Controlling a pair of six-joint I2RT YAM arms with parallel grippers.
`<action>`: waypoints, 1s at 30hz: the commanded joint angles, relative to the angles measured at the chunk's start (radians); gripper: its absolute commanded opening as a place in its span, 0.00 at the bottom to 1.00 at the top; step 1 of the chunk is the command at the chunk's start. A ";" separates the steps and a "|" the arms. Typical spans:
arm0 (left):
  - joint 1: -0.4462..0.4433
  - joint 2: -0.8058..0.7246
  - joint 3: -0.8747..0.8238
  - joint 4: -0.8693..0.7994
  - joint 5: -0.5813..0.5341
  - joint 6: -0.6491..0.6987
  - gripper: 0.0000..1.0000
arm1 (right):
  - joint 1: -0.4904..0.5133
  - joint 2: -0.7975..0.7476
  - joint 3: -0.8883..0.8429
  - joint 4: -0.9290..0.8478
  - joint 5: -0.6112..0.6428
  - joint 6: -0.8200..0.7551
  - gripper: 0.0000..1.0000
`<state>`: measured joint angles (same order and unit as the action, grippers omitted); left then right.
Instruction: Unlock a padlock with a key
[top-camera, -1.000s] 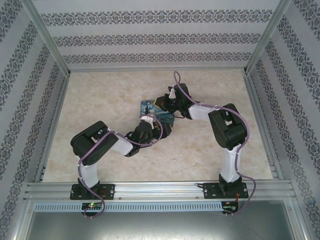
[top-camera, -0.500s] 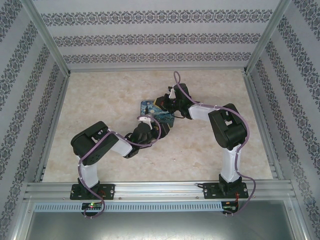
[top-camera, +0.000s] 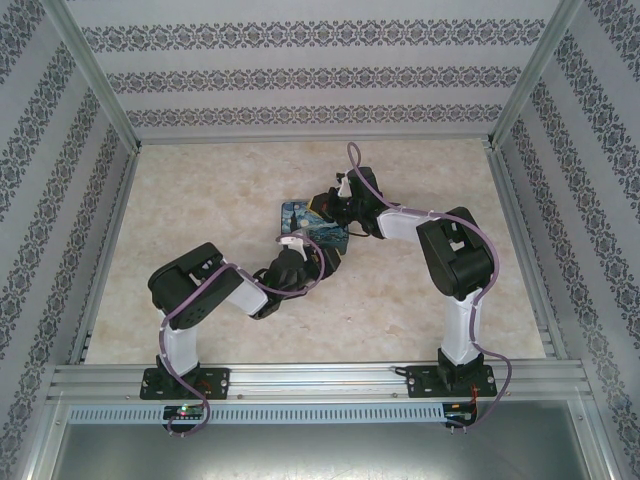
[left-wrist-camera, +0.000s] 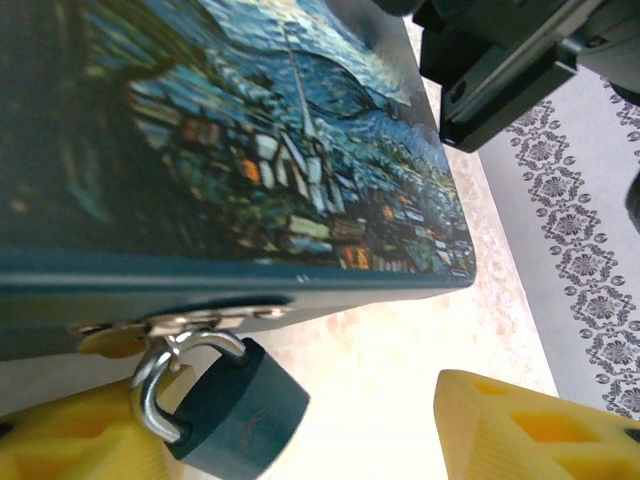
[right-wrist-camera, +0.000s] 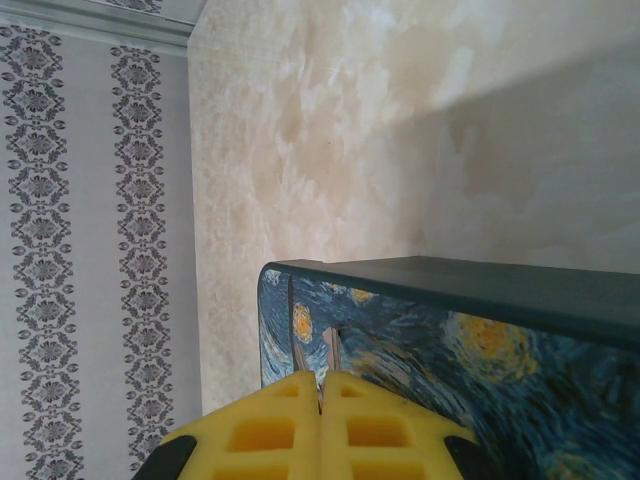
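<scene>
Here, the padlock (left-wrist-camera: 235, 410) hangs from the box's (left-wrist-camera: 280, 150) hasp (left-wrist-camera: 190, 322), between the left gripper's (left-wrist-camera: 300, 440) spread jaws. The right gripper (right-wrist-camera: 322, 420) is pinched tight over the box's painted face.

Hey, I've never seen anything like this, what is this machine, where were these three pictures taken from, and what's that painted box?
Two robot arms, left arm and right arm, are bolted at the near edge of a marbled table. The overhead picture shows both stretched to a box printed with a starry-night painting, lying there. The other two pictures come from wrist cameras, hence the yellow fingers. The left tool is open around a small dark padlock hanging from the box's latch. The right tool is shut near the painted face; a thin sliver pokes out, perhaps the key.
</scene>
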<state>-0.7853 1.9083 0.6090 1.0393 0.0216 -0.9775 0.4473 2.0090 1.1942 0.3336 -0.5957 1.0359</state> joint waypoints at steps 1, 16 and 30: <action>-0.014 -0.028 0.015 0.051 -0.027 -0.014 0.62 | 0.011 0.034 -0.031 -0.092 -0.024 -0.014 0.00; -0.014 0.010 0.003 0.064 -0.098 -0.059 0.53 | 0.008 0.031 -0.047 -0.088 -0.029 -0.014 0.00; -0.014 0.052 0.001 0.059 -0.116 -0.090 0.40 | 0.000 0.033 -0.053 -0.078 -0.036 -0.013 0.00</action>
<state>-0.7864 1.9427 0.6086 1.0466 -0.0765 -1.0527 0.4469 2.0090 1.1831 0.3519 -0.6182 1.0363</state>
